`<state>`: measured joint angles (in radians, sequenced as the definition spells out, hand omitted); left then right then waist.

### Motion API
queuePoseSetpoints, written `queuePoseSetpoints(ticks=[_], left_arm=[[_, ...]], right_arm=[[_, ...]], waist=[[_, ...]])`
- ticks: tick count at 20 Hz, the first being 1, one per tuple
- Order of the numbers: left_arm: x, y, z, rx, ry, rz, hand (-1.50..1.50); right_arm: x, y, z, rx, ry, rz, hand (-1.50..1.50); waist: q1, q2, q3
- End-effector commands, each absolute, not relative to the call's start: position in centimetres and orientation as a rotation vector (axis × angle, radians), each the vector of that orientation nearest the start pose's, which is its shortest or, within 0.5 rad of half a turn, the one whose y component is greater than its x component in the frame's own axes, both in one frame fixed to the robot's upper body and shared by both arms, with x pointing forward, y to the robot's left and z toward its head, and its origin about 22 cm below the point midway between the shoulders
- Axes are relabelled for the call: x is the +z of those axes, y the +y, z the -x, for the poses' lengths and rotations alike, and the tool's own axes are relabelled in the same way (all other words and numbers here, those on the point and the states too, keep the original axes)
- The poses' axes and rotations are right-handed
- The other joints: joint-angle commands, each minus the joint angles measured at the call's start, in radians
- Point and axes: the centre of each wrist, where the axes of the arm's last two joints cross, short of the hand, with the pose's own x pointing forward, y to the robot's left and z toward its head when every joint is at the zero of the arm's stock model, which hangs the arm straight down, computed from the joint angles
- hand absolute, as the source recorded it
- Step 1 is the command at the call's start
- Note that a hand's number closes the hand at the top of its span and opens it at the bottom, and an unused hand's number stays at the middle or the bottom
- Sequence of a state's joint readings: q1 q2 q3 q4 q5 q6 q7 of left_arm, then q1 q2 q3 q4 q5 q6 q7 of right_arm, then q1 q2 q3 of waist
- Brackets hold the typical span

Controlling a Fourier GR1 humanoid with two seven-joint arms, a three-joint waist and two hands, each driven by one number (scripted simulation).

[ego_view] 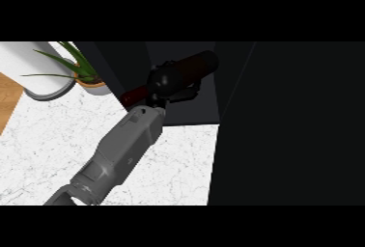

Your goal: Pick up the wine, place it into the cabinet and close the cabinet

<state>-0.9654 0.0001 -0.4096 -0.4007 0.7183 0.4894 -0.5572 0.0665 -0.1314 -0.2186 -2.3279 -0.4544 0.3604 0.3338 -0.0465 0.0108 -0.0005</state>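
Robot hand [165, 82], on the forearm entering from lower left, is wrapped round the wine [187, 70], which is held tilted at the dark cabinet [285, 120] opening above the marble surface [57, 144]. Placing step is judged underway. Next, the bottle needs setting inside, then releasing, then the door closing. Which side's hand it is cannot be told.
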Motion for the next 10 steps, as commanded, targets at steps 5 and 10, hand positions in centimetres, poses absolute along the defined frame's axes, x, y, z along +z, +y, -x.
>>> queuePoseSetpoints(ticks=[5, 10], left_arm=[[-0.2, 9.6, -40.7, 0.008, -1.649, -0.171, 1.5], [-1.7, 10.3, -39.9, 0.003, -1.629, -0.183, 1.5]], right_arm=[[17.4, -27.9, -15.8, 0.28, -2.003, -0.34, -1.5], [17.4, -27.6, -17.4, 0.297, -1.996, -0.327, -1.5]], waist=[[-0.035, 0.011, -0.001], [-0.027, 0.011, -0.001]])
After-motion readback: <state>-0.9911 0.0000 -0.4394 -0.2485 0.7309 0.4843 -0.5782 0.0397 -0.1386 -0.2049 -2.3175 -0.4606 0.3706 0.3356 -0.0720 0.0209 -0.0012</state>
